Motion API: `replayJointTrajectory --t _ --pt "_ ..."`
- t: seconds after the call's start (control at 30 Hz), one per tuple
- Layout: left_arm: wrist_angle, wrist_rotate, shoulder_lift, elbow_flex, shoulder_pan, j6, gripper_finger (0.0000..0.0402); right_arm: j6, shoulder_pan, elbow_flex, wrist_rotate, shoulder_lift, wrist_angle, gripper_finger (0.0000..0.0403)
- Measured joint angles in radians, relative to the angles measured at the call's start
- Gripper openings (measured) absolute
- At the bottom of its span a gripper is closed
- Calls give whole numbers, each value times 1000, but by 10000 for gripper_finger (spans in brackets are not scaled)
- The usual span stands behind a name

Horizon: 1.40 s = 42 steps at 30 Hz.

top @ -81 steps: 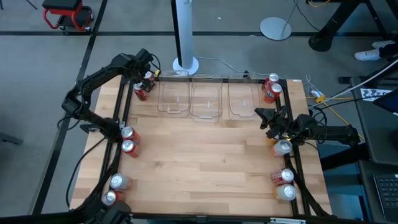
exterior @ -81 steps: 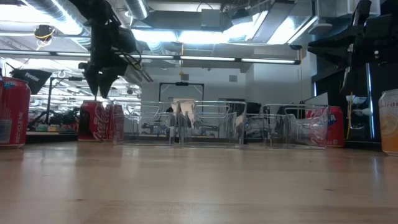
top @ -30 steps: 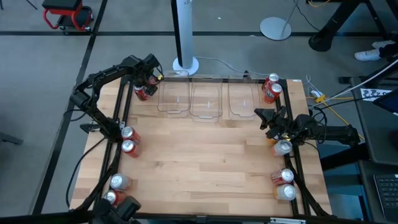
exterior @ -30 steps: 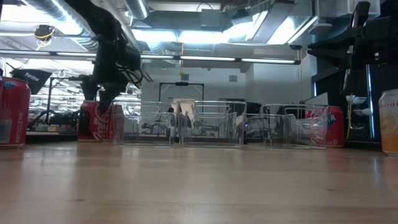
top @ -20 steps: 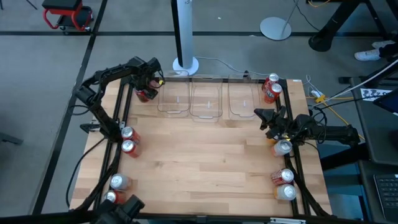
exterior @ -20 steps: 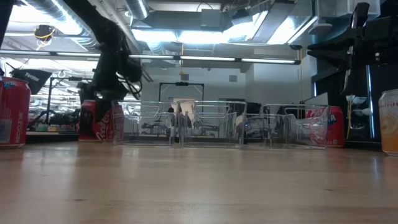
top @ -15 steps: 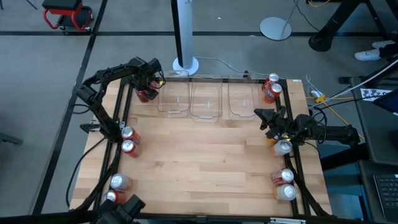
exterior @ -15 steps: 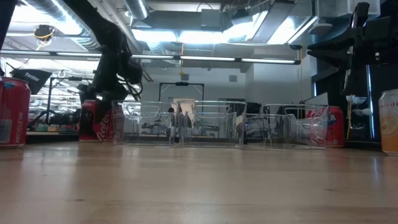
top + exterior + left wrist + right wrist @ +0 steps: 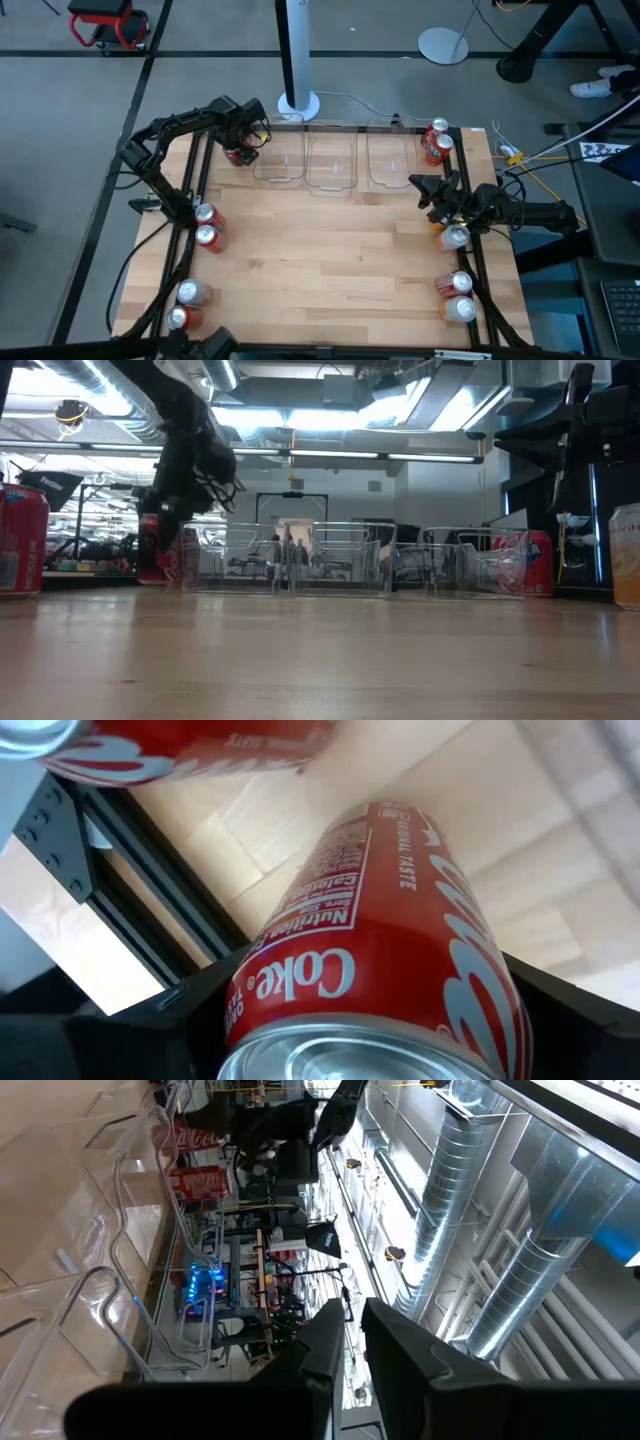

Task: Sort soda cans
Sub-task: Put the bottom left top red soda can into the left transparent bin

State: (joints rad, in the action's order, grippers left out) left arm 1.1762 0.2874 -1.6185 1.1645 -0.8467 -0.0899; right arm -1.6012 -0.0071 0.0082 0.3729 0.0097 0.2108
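We are at the far left corner of the tabletop (image 9: 340,250), right beside the left-hand clear bin (image 9: 279,160), and that bin is our marker for everything. Our left hand (image 9: 238,146) has dropped from above the cans to can height, and the jaws that stood wide a moment ago are now drawing in around a red Coke can (image 9: 385,950). In the left wrist view the can fills the space between the dark fingers (image 9: 570,1010), label toward us, silver top nearest the camera. From table level the can (image 9: 160,550) has shifted toward the bin compared with a second ago and seems to sit a shade higher, so we judge the grip is taking and the lift is beginning, though we cannot say it is fully clamped. A second red can (image 9: 190,745) sits just beyond it, on the side away from the bin.

Our right hand (image 9: 428,192) waits well across from that bin, past the third bin along the row, fingers pinched together on nothing, parked near the pale can (image 9: 453,237).

What it means: the first can of this corner pair looks ready to go into a bin, and all three bins show no cans yet. The other cans line the tabletop's two side edges, untouched
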Motion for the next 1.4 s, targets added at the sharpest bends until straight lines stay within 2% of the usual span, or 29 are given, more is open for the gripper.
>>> replayJointTrajectory --t 0.37,0.5,0.7,0.93,1.2,1.4 --pt "131 7 119 131 102 -67 310 -1 0 0 0 0 4 46" --pt "110 13 142 199 113 -67 310 -1 0 0 0 0 5 46" --pt "-11 13 141 244 114 -22 309 -4 0 0 0 0 5 46" --pt "-133 -43 128 244 109 2 309 -4 0 0 0 0 6 46" --pt "-164 -102 76 245 105 -3 309 -4 0 0 0 0 11 46" --pt "-167 -139 2 351 106 14 309 -5 0 0 0 0 25 46"
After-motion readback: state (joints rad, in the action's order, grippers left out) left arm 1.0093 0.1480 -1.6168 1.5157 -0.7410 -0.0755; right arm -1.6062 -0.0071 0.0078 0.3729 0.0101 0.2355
